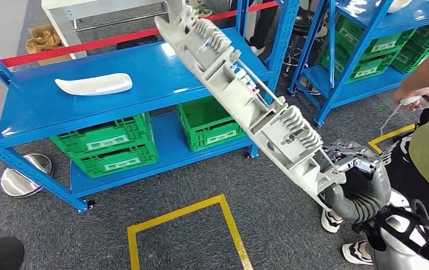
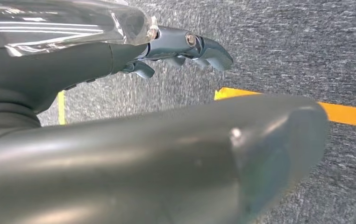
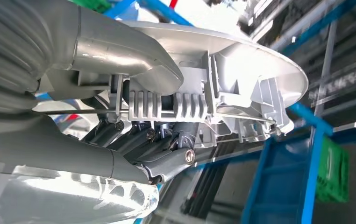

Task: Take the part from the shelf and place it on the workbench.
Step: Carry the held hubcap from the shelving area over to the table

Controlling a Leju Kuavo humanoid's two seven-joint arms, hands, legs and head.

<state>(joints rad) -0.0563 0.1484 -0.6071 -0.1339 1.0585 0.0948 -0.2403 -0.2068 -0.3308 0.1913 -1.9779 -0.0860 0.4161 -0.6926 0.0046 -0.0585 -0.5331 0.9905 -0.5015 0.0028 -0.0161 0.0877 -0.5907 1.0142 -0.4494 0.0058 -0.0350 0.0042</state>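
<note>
The long grey moulded plastic part, ribbed and clipped on its inner face, is lifted clear of the blue shelf and slants across the head view, its upper end above the shelf's top board and its lower end down at the right robot hand. That robot hand grasps the part's lower end: in the right wrist view the thick thumb lies over the part's ribbed section and the darker fingers curl against its underside. The left robot hand hangs over grey carpet with a yellow floor line, its fingers open with nothing in them. On the shelf's top board lies a small white curved part; green crates sit on the lower board. A person's hand holding a white device is just right of the right robot hand.
</note>
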